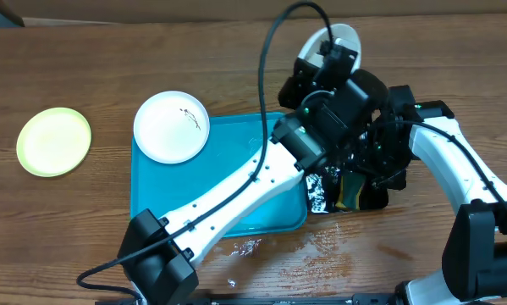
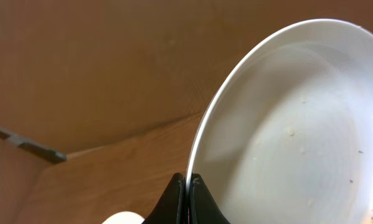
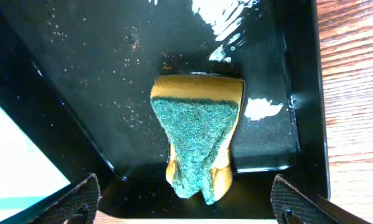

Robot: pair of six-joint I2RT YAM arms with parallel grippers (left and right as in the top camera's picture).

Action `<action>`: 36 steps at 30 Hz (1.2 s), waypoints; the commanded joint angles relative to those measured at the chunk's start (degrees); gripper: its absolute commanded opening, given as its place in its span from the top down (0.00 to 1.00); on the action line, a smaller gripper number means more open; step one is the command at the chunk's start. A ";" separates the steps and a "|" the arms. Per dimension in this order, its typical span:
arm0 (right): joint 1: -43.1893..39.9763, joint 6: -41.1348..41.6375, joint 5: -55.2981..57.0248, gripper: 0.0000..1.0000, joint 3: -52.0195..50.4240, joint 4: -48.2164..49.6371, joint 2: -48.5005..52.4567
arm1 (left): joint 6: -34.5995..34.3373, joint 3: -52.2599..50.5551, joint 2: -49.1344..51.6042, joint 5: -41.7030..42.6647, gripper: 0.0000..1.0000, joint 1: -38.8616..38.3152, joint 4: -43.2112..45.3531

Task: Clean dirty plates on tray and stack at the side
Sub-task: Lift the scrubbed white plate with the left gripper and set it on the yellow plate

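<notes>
Between the left fingers point(image 2: 171, 205) sits the rim of a white plate point(image 2: 286, 124).

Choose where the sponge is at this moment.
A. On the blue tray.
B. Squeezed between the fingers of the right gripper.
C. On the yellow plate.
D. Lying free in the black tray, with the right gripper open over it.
D: the sponge lies on the black tray, and the right gripper stands open, its fingers wide apart and not touching it.

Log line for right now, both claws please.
left claw: shut on white plate rim | right claw: open above sponge in black tray | yellow-green plate: left of blue tray
</notes>
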 commanded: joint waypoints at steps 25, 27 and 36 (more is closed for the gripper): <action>0.00 0.00 -0.28 0.04 -0.04 1.05 -1.18 | 8.11 -0.11 0.66 -0.04 0.96 -2.29 4.24; 0.00 -0.02 -0.28 0.04 -0.04 0.72 -1.18 | 5.53 -0.11 0.66 0.02 0.96 -1.73 3.13; 0.00 -0.04 -1.99 0.04 -0.04 1.05 -1.18 | -0.61 -0.09 0.57 3.61 0.96 2.34 -1.01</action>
